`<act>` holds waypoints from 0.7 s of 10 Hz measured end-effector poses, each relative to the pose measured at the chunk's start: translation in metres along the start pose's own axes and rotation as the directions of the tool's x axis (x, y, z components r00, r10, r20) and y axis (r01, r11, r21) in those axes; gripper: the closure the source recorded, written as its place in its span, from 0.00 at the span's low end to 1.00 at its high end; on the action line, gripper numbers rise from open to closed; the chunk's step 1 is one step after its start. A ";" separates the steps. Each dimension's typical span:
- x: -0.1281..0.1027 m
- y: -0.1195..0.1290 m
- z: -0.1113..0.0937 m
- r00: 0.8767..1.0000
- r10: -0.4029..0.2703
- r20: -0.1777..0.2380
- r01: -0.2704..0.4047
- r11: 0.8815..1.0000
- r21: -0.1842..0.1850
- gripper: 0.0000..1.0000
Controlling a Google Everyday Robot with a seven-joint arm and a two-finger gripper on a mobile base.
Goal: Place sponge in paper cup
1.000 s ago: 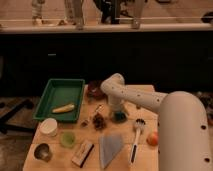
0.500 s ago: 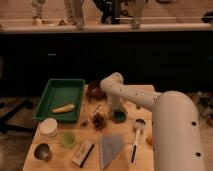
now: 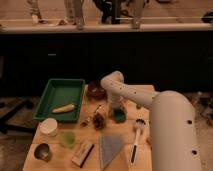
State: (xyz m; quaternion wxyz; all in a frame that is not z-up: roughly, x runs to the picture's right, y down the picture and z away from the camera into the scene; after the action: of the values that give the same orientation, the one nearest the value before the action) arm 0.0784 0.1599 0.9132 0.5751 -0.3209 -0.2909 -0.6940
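Jaws hidden under the wrist's own bulk: whether they stood apart, together or clamped on anything could not be told. The gripper pointed straight down near the middle of the table, directly over the sponge. The sponge showed only as a dark teal patch at the gripper's lower edge, apparently flat on the table. Too little of it was visible to read its long axis.

The paper cup stood upright near the table's left edge as the camera saw it, just in front of the green tray. It was well apart from the sponge, off to the left and a little nearer the camera. Between the two lay a clump of small dark items. A translucent green cup sat just beside the paper cup, with a metal cup nearer still to the camera. So the carry would probably run leftward across the table, high enough to pass over the clump, and would need to end over the white cup, not its green neighbour.

The arm rose thick and white from the lower right and reached away from the camera to a bent elbow near a brown bowl. From there it dropped steeply to the wrist. My reading was that the grasp was in hand, with lifting and carrying not yet begun.
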 end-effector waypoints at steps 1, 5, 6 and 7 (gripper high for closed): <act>0.001 0.001 0.000 1.000 0.001 -0.001 -0.001 1.000 -0.001 0.50; -0.001 0.012 -0.015 0.999 0.027 -0.036 -0.027 1.000 0.004 0.92; -0.002 0.015 -0.022 0.998 0.037 -0.048 -0.036 0.999 0.010 0.98; -0.004 0.017 -0.031 0.997 0.051 -0.062 -0.050 0.999 0.022 1.00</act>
State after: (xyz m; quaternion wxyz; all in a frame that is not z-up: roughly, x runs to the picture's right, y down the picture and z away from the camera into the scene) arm 0.0921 0.1361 0.8914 0.6043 -0.3005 -0.2717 -0.6860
